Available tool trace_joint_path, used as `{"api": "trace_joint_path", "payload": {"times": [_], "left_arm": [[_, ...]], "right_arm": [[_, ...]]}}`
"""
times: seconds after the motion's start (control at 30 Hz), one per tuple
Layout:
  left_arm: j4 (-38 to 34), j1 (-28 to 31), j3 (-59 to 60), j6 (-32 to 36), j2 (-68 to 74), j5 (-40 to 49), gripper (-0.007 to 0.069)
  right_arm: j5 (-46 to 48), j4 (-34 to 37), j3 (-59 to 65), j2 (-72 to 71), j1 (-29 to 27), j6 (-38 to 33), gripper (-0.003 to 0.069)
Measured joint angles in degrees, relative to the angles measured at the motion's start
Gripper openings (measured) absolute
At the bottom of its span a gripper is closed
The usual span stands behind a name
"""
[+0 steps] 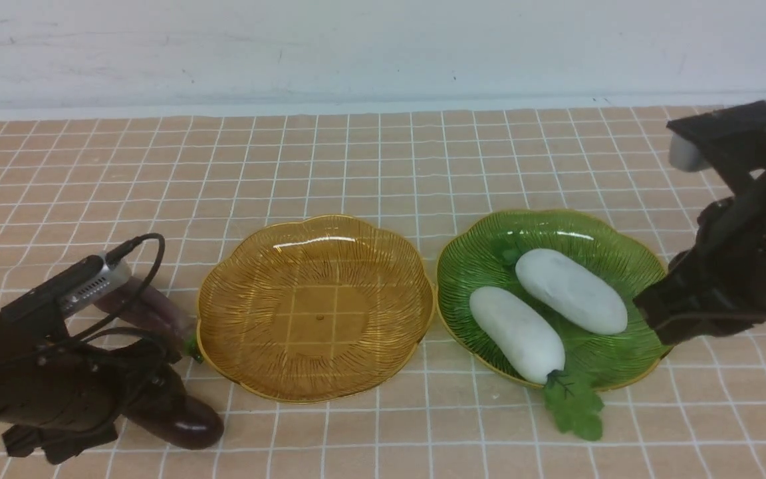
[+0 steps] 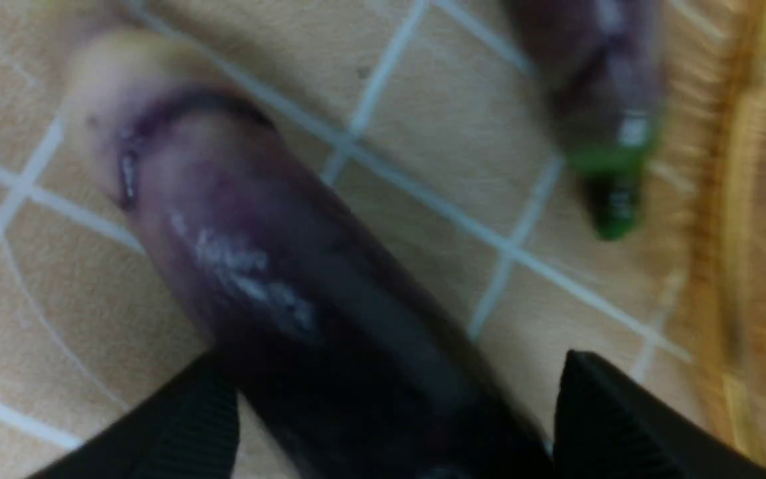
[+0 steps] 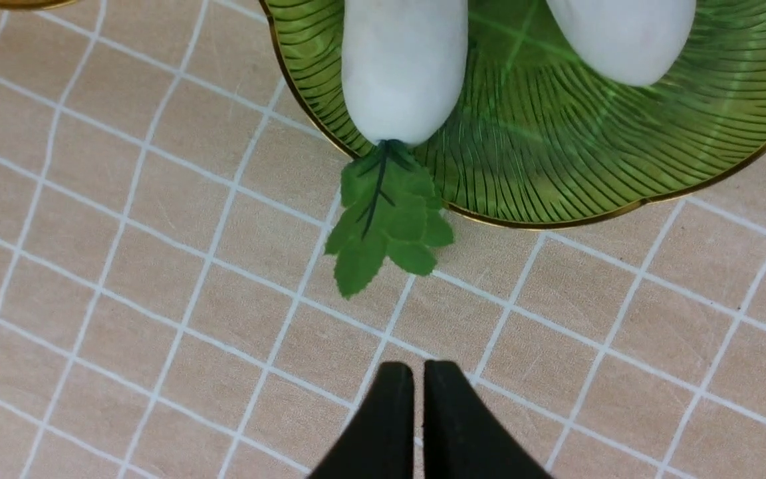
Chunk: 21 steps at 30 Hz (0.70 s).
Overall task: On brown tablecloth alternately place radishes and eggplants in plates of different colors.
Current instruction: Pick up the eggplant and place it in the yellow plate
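- Front view: the brown tablecloth [image 1: 383, 159] covers the worktop. The amber plate [image 1: 316, 319] sits at frame centre. The green plate [image 1: 629, 266], right of centre, holds the far radish [image 1: 570, 291] and the near radish [image 1: 517, 334] side by side. The near one's leaves [image 1: 572, 406] hang over the rim. At lower left, the left arm [image 1: 44, 386] covers part of the darker eggplant [image 1: 187, 419]. The paler eggplant [image 1: 150, 309] lies behind it, beside the amber rim.
- Left wrist view (blurred): the left pincer [image 2: 393, 366] is spread wide, straddling the darker eggplant.
- Right wrist view: the right pincer [image 3: 418, 369] has its fingers pressed together, over cloth near the green plate.
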Motion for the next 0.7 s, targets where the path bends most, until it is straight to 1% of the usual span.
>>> {"api": "trace_joint_path", "payload": {"times": [0.07,0.13,0.17,0.23,0.3,0.4,0.47,0.57,0.7], "left_arm": [[-0.43,0.00,-0.08,0.00,1.66,-0.05,0.0561],[-0.36,0.00,-0.39,0.61,2.25,-0.25,0.0521],[-0.30,0.00,-0.39,1.13,2.24,0.00,0.0488],[-0.24,0.05,-1.09,3.25,2.04,2.62,0.0351],[0.42,0.05,-3.11,6.35,0.81,10.01,0.0281],[-0.01,0.05,-11.00,12.59,-1.94,23.34,0.0274],[-1.08,-0.45,-15.99,15.80,-1.90,27.16,0.0274],[-2.41,-2.77,-23.02,18.38,0.35,28.08,0.0274],[-3.91,-9.14,-31.74,18.94,8.33,26.38,0.0286]], "right_arm": [[0.00,-0.04,0.00,0.00,0.00,-0.10,0.0012],[0.00,0.01,0.00,0.00,0.00,-0.10,0.0012],[0.00,0.01,0.00,0.00,0.00,-0.10,0.0012],[0.00,0.01,0.00,0.00,0.00,-0.10,0.0012],[0.00,0.01,0.00,0.00,0.00,-0.10,0.0012],[0.00,0.96,0.00,0.00,0.00,-0.10,0.0012],[0.00,1.24,0.00,0.00,0.00,-0.10,0.0012],[0.00,1.54,0.00,0.00,0.00,-0.10,0.0012],[0.00,1.71,0.30,0.00,0.00,-0.10,0.0012]]}}
